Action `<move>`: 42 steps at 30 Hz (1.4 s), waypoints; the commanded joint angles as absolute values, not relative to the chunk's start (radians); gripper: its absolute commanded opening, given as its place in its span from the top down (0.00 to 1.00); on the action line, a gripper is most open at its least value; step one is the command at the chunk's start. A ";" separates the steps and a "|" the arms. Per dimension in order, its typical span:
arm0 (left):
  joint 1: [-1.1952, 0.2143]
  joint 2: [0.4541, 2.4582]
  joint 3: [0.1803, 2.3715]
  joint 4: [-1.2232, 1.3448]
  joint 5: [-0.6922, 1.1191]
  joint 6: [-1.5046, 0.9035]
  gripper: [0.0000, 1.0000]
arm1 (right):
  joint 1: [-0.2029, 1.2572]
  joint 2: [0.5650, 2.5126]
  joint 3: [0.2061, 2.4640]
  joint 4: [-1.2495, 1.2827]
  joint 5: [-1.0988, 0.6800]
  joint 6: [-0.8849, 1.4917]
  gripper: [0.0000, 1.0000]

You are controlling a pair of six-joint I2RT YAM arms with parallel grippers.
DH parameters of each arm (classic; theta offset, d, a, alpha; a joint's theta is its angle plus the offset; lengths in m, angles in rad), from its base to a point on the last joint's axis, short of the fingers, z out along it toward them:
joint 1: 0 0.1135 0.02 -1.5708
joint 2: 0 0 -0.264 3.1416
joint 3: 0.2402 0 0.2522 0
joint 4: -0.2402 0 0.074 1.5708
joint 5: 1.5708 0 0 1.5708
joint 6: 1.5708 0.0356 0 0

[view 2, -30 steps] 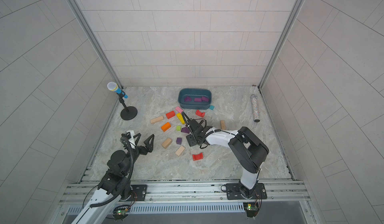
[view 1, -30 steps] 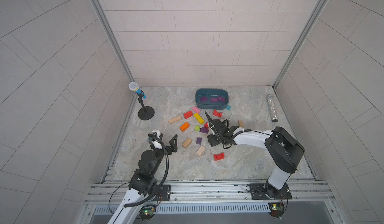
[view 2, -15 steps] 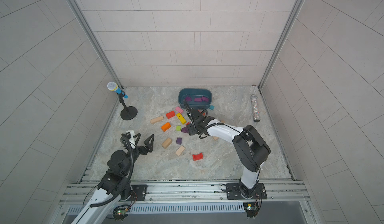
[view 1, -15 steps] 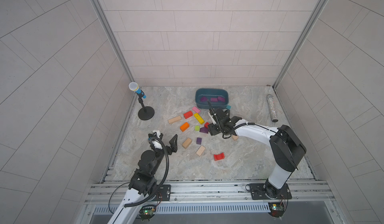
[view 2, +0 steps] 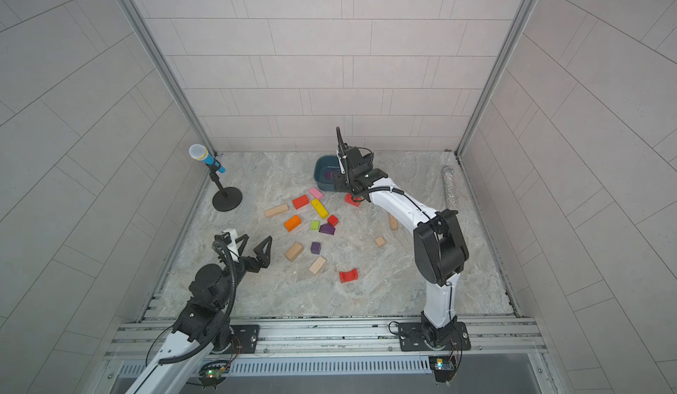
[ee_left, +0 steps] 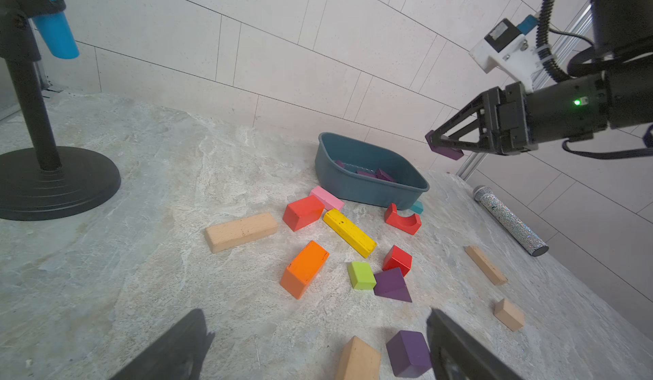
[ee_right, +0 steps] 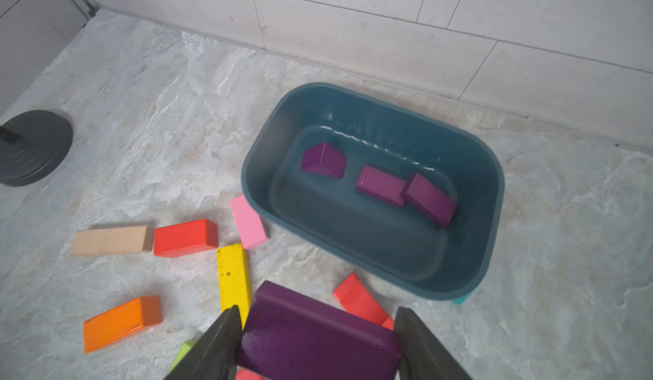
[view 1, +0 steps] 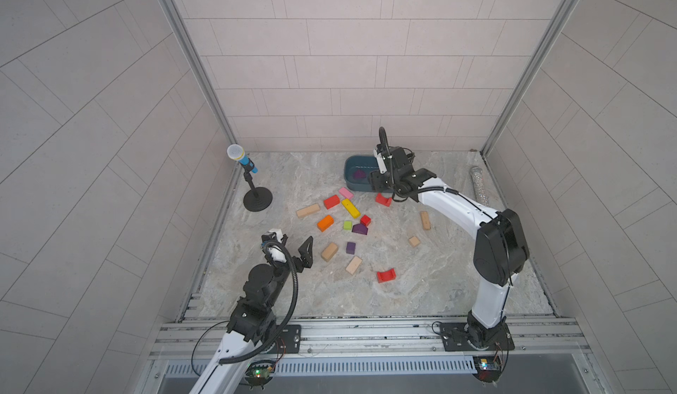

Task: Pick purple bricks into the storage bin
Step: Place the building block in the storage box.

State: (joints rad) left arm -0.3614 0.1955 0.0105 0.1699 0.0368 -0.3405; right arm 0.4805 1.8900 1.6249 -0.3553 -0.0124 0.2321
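Right pincer point(ee_left: 444, 144) swung to storage bin point(ee_right: 494, 198), clutching purple brick point(ee_right: 318, 332)

right wrist view: held brick point(ee_right: 311, 336) dark purple, pale scuff on one corner; my right gripper point(ee_right: 318, 325) black. storage bin point(ee_right: 261, 162) dark teal, three purple bricks point(ee_right: 381, 185) in it read magenta-purple. Left half of frame: pink block point(ee_right: 248, 222), red block point(ee_right: 185, 237), yellow block point(ee_right: 233, 276), orange block point(ee_right: 122, 321), bare-wood block point(ee_right: 109, 240). tabletop point(ee_right: 141, 113) grey-white marbled
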 commanded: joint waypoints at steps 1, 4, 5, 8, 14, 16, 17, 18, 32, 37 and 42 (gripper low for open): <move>-0.364 0.202 -0.015 0.205 0.029 -0.336 0.00 | 0.450 1.960 1.721 -0.427 -0.027 0.159 0.32; -0.364 0.209 -0.015 0.213 0.030 -0.333 0.00 | 0.419 2.015 1.782 -0.437 -0.043 0.129 0.32; -0.364 0.213 -0.015 0.216 0.028 -0.333 0.00 | 0.408 2.031 1.799 -0.437 -0.052 0.123 0.32; -0.364 0.225 -0.017 0.227 0.026 -0.333 0.00 | 0.373 2.080 1.832 -0.419 -0.083 0.121 0.32; -0.364 0.239 -0.017 0.238 0.026 -0.333 0.00 | 0.312 2.193 1.940 -0.450 -0.140 0.127 0.32; -0.364 0.242 -0.017 0.241 0.026 -0.333 0.00 | 0.305 2.231 1.962 -0.458 -0.147 0.129 0.32; -0.364 0.243 -0.017 0.242 0.028 -0.333 0.00 | 0.302 2.257 1.973 -0.458 -0.152 0.133 0.32; -0.364 0.245 -0.017 0.242 0.029 -0.332 0.00 | 0.300 2.276 1.981 -0.458 -0.156 0.137 0.32; -0.364 0.242 -0.018 0.243 0.035 -0.334 0.00 | 0.299 2.369 2.001 -0.442 -0.172 0.179 0.32; -0.364 0.240 -0.018 0.241 0.034 -0.333 0.00 | 0.299 2.370 2.002 -0.443 -0.171 0.186 0.29; -0.364 0.239 -0.018 0.240 0.037 -0.334 0.00 | 0.302 2.351 2.001 -0.449 -0.166 0.183 0.22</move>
